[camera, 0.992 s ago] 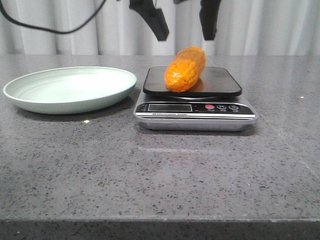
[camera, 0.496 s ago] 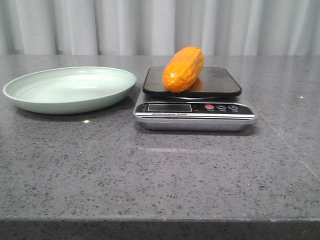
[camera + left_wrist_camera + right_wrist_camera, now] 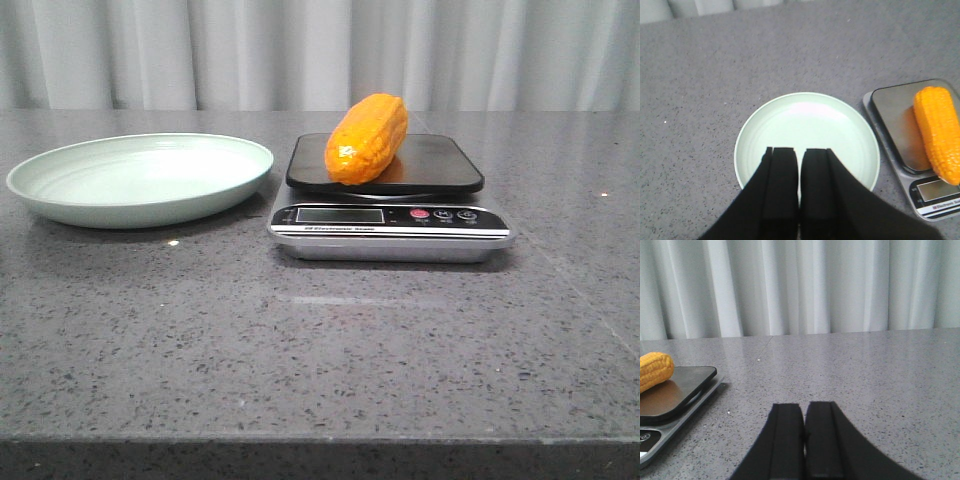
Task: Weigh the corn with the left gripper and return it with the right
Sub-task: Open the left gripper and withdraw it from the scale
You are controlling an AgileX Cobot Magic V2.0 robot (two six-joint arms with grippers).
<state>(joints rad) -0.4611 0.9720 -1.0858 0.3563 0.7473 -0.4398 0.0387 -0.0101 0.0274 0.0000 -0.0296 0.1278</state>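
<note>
One stubby, glossy orange-yellow corn cob (image 3: 367,138) with kernel rows lies on the smooth black platform of a silver digital scale (image 3: 390,232), beside one round pale-green plate (image 3: 140,179) on speckled grey stone. The black left gripper (image 3: 799,200) and right gripper (image 3: 804,442) have fingers together, holding nothing; the scale display is unreadable

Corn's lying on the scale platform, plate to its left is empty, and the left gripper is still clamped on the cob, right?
Not quite. The corn does lie on the scale, and the plate is empty, but the left gripper holds nothing: the left wrist view shows its fingers together above the plate, apart from the cob.
</note>
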